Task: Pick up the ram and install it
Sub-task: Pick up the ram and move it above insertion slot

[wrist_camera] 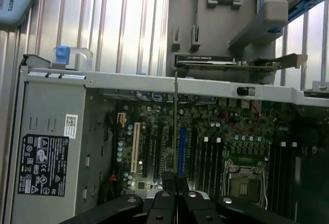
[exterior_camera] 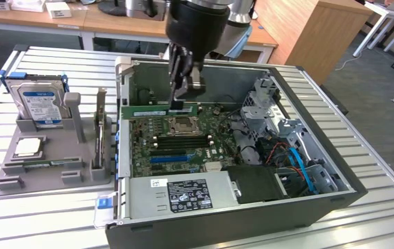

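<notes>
Tool [exterior_camera: 184, 99] is pinched narrow on the ram [exterior_camera: 154, 111], gripping the green stick toward its end on the exterior view's right, so that most of its length juts out to that view's left. It hangs inside the open computer case [exterior_camera: 335, 199], over the far part of the motherboard [exterior_camera: 141, 150], just beyond the CPU socket [exterior_camera: 182, 125]. From the wrist the ram [wrist_camera: 176, 121] shows edge-on as a thin line running out from the tool [wrist_camera: 176, 185], roughly parallel to the board's long slots. The pick-up looks done and the carry-in is the step in hand; the stick does not appear seated, though how high it rides above the board I cannot tell. Seating it calls for lining the bottom edge exactly over one of the black memory slots [exterior_camera: 183, 141], keeping it upright and level, then a straight, even press. On the table [exterior_camera: 66, 218] a grey holder [exterior_camera: 10, 182] carries a hard drive [exterior_camera: 41, 101].
</notes>
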Available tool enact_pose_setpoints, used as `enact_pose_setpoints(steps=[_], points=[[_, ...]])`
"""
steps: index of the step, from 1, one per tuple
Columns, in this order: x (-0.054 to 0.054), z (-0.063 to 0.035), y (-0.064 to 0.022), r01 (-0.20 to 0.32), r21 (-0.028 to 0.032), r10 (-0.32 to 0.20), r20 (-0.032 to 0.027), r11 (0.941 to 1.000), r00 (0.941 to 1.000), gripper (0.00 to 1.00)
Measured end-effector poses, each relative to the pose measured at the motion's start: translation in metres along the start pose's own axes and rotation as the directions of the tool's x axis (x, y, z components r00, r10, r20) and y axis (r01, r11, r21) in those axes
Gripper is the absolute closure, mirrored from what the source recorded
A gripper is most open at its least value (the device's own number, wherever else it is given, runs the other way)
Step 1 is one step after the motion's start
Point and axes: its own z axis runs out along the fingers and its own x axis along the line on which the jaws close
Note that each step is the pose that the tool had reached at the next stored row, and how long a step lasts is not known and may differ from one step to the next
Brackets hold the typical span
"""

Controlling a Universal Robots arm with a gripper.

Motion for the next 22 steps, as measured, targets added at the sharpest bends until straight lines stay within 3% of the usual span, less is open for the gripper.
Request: enact_pose_setpoints(steps=[6,14,17,22], points=[[0.001,-0.0012,-0.0197,0.000,0.0000,0.000,-0.0001,1.0000,1.0000,0.88],[0.002,-0.0023,-0.0397,0.000,-0.0001,0.000,0.0000,1.0000,1.0000,0.88],[0.002,-0.0026,-0.0439,-0.001,-0.0001,0.001,0.0000,1.0000,1.0000,0.88],[0.002,-0.0025,-0.0440,-0.005,0.0000,0.005,0.0003,1.0000,1.0000,0.88]])
